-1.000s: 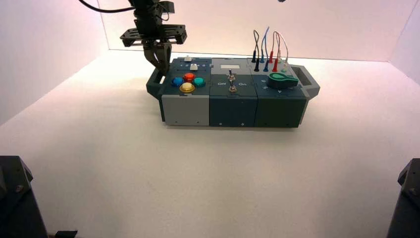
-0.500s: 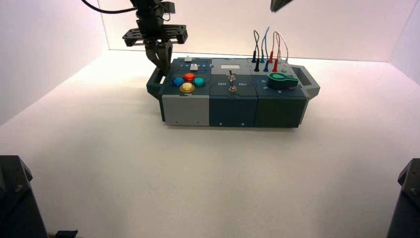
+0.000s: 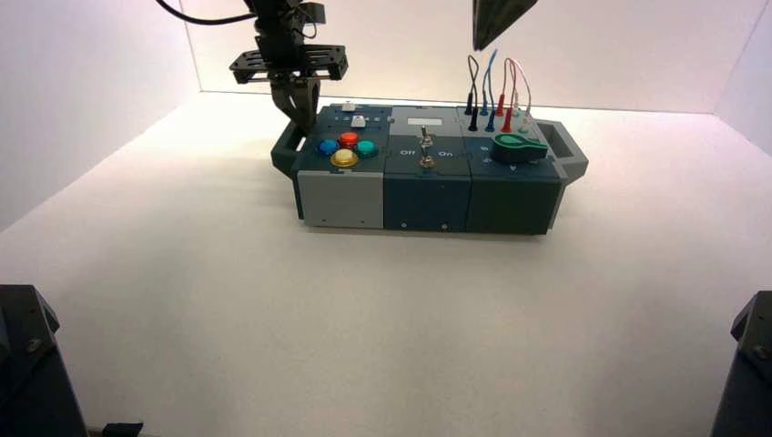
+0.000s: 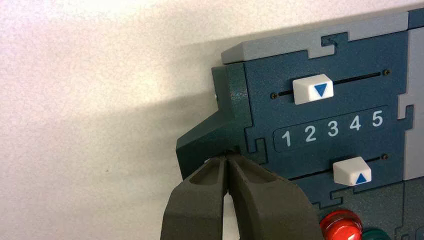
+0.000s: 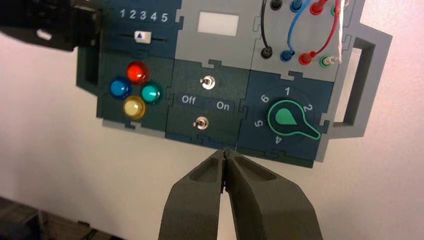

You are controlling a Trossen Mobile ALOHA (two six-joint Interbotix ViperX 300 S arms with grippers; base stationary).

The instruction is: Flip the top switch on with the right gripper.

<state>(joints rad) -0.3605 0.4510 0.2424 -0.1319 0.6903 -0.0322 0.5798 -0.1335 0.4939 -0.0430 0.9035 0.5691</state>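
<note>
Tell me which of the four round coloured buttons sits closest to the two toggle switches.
The teal button, the one of the cluster nearest the switch panel; the red, yellow and blue buttons lie farther away.

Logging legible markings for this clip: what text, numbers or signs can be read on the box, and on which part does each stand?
"1 2 3 4 5": dark blue panel strip between the two white sliders.
Blue triangles: one on each white slider cap, upper and lower.
"Off" and "On": dark label bar between the two silver toggle switches.
"1 2 4 5 6": dial ring around the green knob; its pointer hides the number between 2 and 4.
Grey window: blank.
</note>
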